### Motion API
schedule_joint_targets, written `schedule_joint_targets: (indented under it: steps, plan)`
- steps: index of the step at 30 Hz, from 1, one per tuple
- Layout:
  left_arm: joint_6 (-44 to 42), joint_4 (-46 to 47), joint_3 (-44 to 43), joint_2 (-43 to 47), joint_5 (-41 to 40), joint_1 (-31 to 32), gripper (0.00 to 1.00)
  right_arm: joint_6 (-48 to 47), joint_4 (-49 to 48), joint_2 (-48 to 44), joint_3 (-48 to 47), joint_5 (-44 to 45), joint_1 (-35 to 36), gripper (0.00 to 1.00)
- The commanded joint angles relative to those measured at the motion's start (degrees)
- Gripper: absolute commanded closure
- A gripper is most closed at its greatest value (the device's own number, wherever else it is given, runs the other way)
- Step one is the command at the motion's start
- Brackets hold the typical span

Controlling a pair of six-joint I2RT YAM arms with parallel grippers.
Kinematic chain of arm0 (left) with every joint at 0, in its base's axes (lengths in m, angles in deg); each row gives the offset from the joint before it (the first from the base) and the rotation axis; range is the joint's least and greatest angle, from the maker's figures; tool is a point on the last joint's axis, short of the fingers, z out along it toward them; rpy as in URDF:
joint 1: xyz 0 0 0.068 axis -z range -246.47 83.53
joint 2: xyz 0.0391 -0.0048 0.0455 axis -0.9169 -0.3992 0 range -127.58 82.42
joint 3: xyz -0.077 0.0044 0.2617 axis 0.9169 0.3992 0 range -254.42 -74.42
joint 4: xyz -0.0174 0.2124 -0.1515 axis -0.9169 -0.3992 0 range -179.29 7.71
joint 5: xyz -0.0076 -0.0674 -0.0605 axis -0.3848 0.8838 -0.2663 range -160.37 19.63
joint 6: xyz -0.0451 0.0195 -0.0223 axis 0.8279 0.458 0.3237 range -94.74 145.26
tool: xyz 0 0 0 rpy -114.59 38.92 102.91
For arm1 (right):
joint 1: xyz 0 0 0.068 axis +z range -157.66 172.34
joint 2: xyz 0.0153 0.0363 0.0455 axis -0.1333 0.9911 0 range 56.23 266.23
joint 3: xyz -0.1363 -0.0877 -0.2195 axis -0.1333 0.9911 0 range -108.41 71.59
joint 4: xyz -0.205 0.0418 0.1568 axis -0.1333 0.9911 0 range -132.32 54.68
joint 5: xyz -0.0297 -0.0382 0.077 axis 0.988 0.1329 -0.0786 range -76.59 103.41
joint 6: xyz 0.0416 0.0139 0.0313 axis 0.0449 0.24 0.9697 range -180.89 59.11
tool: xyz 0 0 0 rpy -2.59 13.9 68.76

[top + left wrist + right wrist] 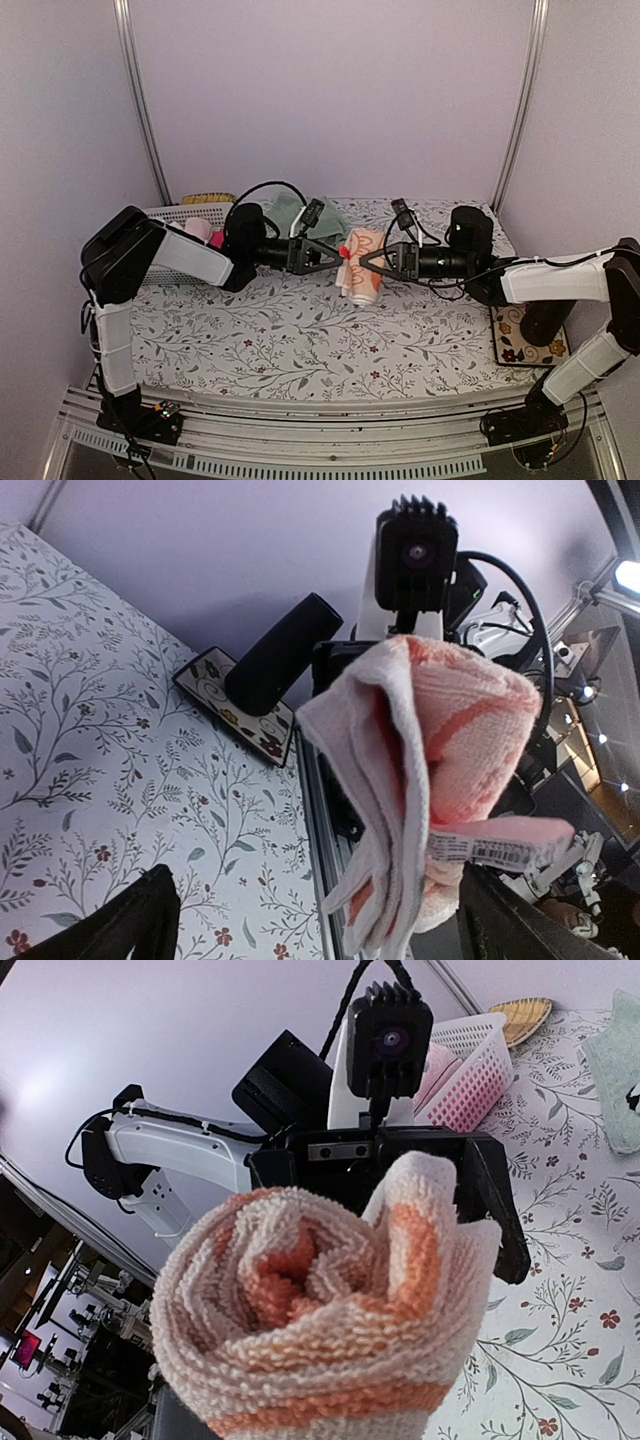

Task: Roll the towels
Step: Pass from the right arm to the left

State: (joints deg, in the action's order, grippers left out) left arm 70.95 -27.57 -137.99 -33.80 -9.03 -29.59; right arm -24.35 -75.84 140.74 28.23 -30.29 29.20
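The orange-salmon towel [362, 280] is rolled into a thick roll and hangs in the air over the middle of the table. My right gripper [365, 260] is shut on it; in the right wrist view the roll [330, 1310] hides my own fingers. My left gripper [340, 253] faces it from the left, jaws wide open on either side of the roll's loose end [400, 860], with a barcode tag sticking out. The mint green towel [290, 210] lies flat at the back behind the left arm, and it also shows in the right wrist view [615, 1070].
A white lattice basket [170, 215] with something pink in it stands at the back left, a wicker piece [208, 198] behind it. A small floral mat [525, 340] lies at the right edge by the right arm. The table has a floral cloth.
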Motion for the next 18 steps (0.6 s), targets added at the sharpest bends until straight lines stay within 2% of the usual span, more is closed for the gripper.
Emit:
schedule_joint_targets:
  steps: [1, 5, 11, 14, 18]
  plan:
    - [6.81, 12.39, 0.21, -1.68, 3.41, 1.52, 0.03, -0.67, -1.90, 1.85, -1.03, -0.93, 0.23, 0.98]
    - [11.72, 19.01, 0.52, -3.16, 4.14, 1.73, 0.07, -0.74, -1.16, 3.40, -1.47, 0.66, 0.00, 0.98]
    - [12.10, 19.10, 0.20, -4.18, 4.93, 2.30, 0.13, -0.18, -0.77, 5.26, -2.55, 2.05, -0.30, 0.98]
    - [9.80, 14.93, 0.20, -3.74, 4.13, 2.36, 0.14, 0.51, -0.34, 5.41, -2.91, 3.79, -0.39, 0.97]
    - [0.24, -0.24, -1.18, -1.90, 0.81, 3.10, 0.17, 0.81, -0.15, 5.32, -3.31, 4.82, -0.39, 0.98]
